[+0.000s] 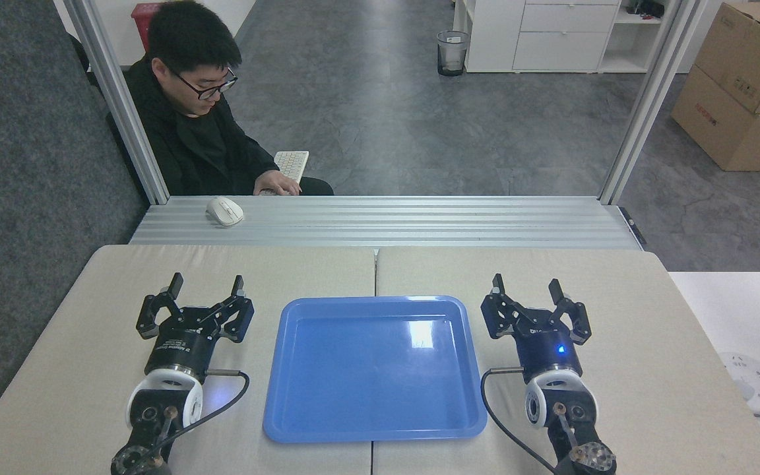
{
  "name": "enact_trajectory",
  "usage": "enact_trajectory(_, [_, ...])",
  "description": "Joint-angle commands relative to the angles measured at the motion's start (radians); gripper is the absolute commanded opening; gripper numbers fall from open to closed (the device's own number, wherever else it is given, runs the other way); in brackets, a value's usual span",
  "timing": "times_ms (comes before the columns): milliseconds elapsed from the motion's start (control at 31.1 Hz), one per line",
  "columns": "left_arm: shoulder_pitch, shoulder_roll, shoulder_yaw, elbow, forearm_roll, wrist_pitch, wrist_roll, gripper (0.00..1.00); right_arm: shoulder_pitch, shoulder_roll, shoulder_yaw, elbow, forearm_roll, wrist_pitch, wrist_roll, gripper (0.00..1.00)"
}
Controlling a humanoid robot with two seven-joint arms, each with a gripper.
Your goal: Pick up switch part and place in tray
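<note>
**No switch part on the bench, both tools waiting wide**

Nearest to us, the two arms are held above the bench (617, 284), one either side of the tray. The left tool (207, 285) sits at about nine o'clock from the tray's middle with its fingers spread and nothing between them. The right tool (527, 285) sits at about three o'clock, fingers spread as well, empty, a small blue light glowing on its body.

Between them, the tray (274, 396) lies flat, glossy blue and bare, long sides running left to right. And the switch part? It's nowhere in sight, not on the bench and not in the tray, so which way it points and how its long axis lies can't be told.

The step in hand looks like plain waiting for the part to arrive. To do it well, I'd say hold both tools open and low, clear of the tray rim. Once the part appears, close across its narrow body, not along its length.

Farther off at twelve o'clock runs a ribbed metal ledge (419, 221) with a white mouse (224, 211) toward eleven. Beyond that a seated person (198, 132) has a hand (278, 183) at a keyboard (292, 163).
</note>
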Motion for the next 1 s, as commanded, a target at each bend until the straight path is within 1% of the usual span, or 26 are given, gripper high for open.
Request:
enact_trajectory(0, [0.001,-0.002,0.028,0.0,0.0,0.001,0.002,0.99,0.0,0.0,-0.001,0.001,0.0,0.0,0.0,1.0])
enact_trajectory(675, [0.01,-0.006,0.029,-0.001,0.003,0.002,0.013,0.99,0.0,-0.011,0.004,0.003,0.0,-0.002,0.0,1.0])
enact_trajectory(739, [0.011,-0.006,0.032,-0.001,0.012,0.011,0.013,0.99,0.0,-0.011,0.005,0.003,0.0,-0.002,0.0,1.0])
enact_trajectory(835, [0.011,-0.006,0.032,-0.001,0.031,0.059,0.014,1.0,0.0,-0.012,0.005,0.003,0.0,-0.002,0.0,1.0])
enact_trajectory(964, [0.013,-0.003,0.032,0.002,0.035,0.064,0.017,1.0,0.0,-0.011,0.005,0.003,0.0,-0.002,-0.002,1.0])
